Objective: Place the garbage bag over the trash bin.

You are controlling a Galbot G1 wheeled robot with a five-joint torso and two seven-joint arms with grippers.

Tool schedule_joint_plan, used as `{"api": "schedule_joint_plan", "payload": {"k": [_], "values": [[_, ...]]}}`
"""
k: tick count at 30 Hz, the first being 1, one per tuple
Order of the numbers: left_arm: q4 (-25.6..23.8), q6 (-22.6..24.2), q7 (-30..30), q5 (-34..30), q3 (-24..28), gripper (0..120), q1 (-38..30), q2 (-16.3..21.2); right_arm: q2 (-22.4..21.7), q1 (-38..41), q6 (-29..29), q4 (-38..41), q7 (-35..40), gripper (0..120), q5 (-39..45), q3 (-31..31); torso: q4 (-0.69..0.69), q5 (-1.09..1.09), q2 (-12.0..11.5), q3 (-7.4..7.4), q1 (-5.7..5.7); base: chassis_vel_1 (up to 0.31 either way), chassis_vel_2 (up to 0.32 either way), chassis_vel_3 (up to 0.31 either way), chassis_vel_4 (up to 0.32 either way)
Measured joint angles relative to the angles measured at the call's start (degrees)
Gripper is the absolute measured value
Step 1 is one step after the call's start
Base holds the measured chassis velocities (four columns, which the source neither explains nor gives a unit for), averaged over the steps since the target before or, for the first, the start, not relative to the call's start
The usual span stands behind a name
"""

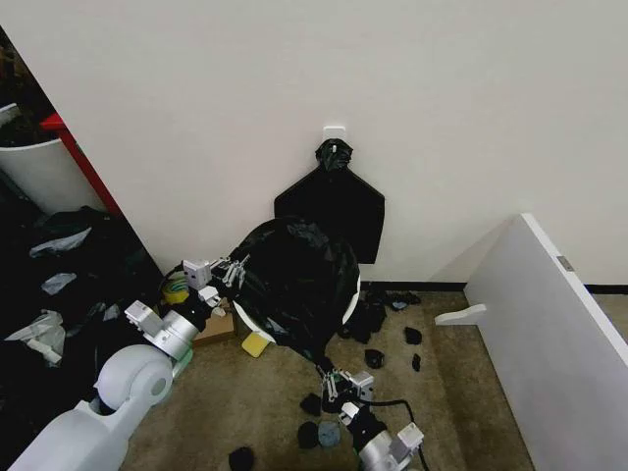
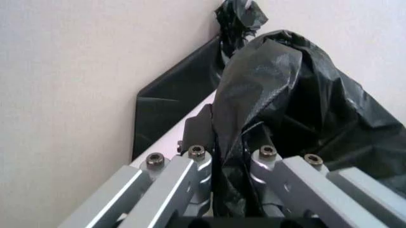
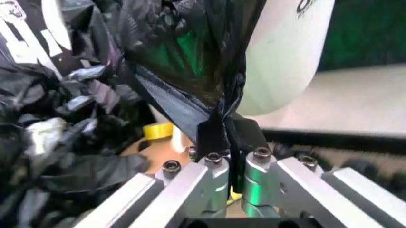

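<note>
The crinkled glossy black plastic garbage bag (image 1: 294,280) was held draped over the round cream-white plastic trash bin (image 1: 350,302), clamped by left gripper (image 1: 232,271) and right gripper (image 1: 334,381); spreading its mouth down the rim seemed needed next.

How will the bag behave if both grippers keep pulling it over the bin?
Likely floppy: the bag bunches into a thin twist between the right gripper's fingers. Its glossy film could slip from the left gripper. It probably weighs little, draping over the bin without tipping it.

Even indoor light brightens the far wall (image 1: 442,118); the left corner lies dim; both wrist views blur up close, sheen on the garbage bag (image 2: 279,90)
</note>
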Motion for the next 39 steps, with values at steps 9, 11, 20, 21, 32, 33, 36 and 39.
{"api": "schedule_joint_plan", "payload": {"k": [9, 11, 20, 21, 32, 33, 36, 39], "values": [[0.8, -1.0, -0.1, 0.6, 0.4, 5, -0.3, -0.2, -1.2, -1.1, 3.5, 3.5, -7.0, 0, 6.7, -0.5, -0.01, -0.01, 0.0, 0.0, 0.0, 0.0, 0.0, 0.0, 0.0], [1.5, -1.8, -0.3, 0.6, 1.1, 5, -0.8, -0.3, -1.7, -2.1, 5.3, 4.8, -11.4, 0, 8.7, -1.2, -0.01, 0.0, 0.0, 0.0, 0.0, 0.0, 0.0, 0.0, 0.0], [1.4, -2.4, -1.1, -0.7, 2.9, 5, -1.1, -1.1, -1.3, -1.2, 8.3, -0.6, -18.0, 0, 4.1, -1.3, -0.01, 0.01, 0.0, -0.01, 0.0, 0.0, 0.0, 0.0, 0.0], [1.4, -2.4, -1.1, -0.7, 2.9, 5, -1.1, -1.1, -1.2, -1.2, 8.3, -0.7, -17.8, 0, 3.9, -1.3, -0.01, 0.01, 0.0, -0.01, 0.0, 0.0, 0.0, 0.0, 0.0], [0.2, -1.3, -1.5, -0.9, 2.9, 5, -0.7, -0.4, 0.6, 4.7, 9.5, -11.7, -8.3, 0, -9.8, 2.8, 0.0, -0.02, 0.0, 0.0, 0.0, 0.0, 0.0, 0.0, 0.0], [0.2, -1.3, -1.5, -1.0, 2.9, 5, -0.8, -0.4, 0.6, 4.8, 9.8, -11.7, -8.5, 0, -9.5, 2.9, -0.01, -0.01, 0.0, 0.0, 0.0, 0.0, 0.0, 0.0, 0.0], [0.4, -2.3, -1.5, -1.3, 3.4, 5, -1.2, -0.6, 0.1, 4.1, 11.3, -9.6, -13.0, 0, -4.3, 2.2, -0.01, -0.01, 0.0, -0.01, 0.0, 0.0, 0.0, 0.0, 0.0], [0.9, -3.2, -1.2, -1.4, 3.8, 5, -1.3, -1.0, -0.1, 3.5, 12.5, -8.3, -17.6, 0, -1.4, 1.5, -0.01, -0.02, 0.0, -0.01, 0.0, 0.0, 0.0, 0.0, 0.0]]}}
